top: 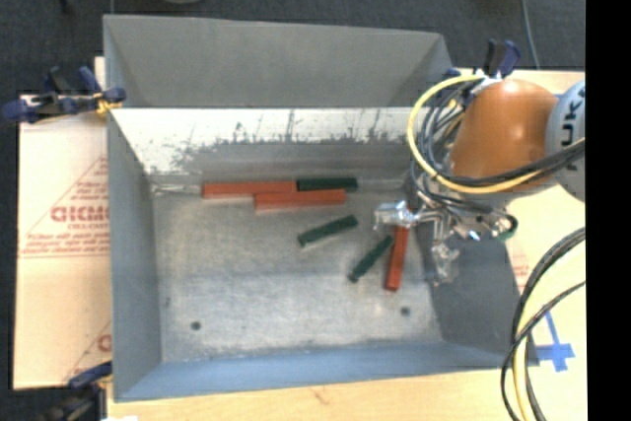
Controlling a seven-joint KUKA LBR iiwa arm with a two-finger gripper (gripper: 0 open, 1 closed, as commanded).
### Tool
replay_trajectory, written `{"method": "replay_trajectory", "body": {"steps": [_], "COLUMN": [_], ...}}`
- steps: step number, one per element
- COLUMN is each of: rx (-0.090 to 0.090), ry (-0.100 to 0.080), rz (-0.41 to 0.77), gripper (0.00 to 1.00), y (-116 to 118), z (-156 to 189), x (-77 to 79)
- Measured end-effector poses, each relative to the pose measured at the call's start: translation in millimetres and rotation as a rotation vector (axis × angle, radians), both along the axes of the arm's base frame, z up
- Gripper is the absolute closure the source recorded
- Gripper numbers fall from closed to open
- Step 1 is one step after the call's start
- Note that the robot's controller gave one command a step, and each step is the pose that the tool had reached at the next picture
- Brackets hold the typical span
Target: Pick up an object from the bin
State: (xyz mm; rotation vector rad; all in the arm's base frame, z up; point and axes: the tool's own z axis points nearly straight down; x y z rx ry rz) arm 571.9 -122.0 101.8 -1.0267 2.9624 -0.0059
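Bin (pixel 128 242): grey metal, with sloped walls and a flat floor that carries a few loose bars.
Arm (pixel 567 128): enters from the right side of the view.
Cover (pixel 498 128): orange and rounded, on the wrist above the bin's right wall.
Cables (pixel 426 128): yellow and black loops around the cover's left side.
End effector (pixel 419 242): low in the right part of the bin, below the cover and close to the right wall.
End effector state: cannot tell whether it is open or closed, because its metal parts overlap from this angle.
Red bar (pixel 395 263): the thing nearest the end effector, on the floor right of centre. It stands almost vertical in the view, and its upper end meets the end effector's left edge. Whether it is gripped cannot be told.
Green bar (pixel 369 260): just left of the red bar, slanted, with its upper end near the red bar.
Second green bar (pixel 328 231): near the floor's centre, slanted, apart from the other bars.
Back row: a long red bar (pixel 246 189), another long red bar (pixel 301 201) and a dark green bar (pixel 327 182) lie end to side along the foot of the far wall, well apart from the end effector.
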Motion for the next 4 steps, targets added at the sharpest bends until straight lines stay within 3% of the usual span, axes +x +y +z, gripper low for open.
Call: {"method": "replay_trajectory", "body": {"steps": [1,2,3,4], "rx": [-0.001,-0.004,-0.003,-0.001], "ry": [0.001,-0.008,0.001,0.000], "rz": [0.213,0.425,0.727,0.724], "gripper": [0.00,0.00,0.00,1.00], "y": [2.9,14.0,28.3,28.8], "z": [-0.8,-28.6,-30.3,-29.6], "x": [17.4,35.1,27.9,28.3]}}
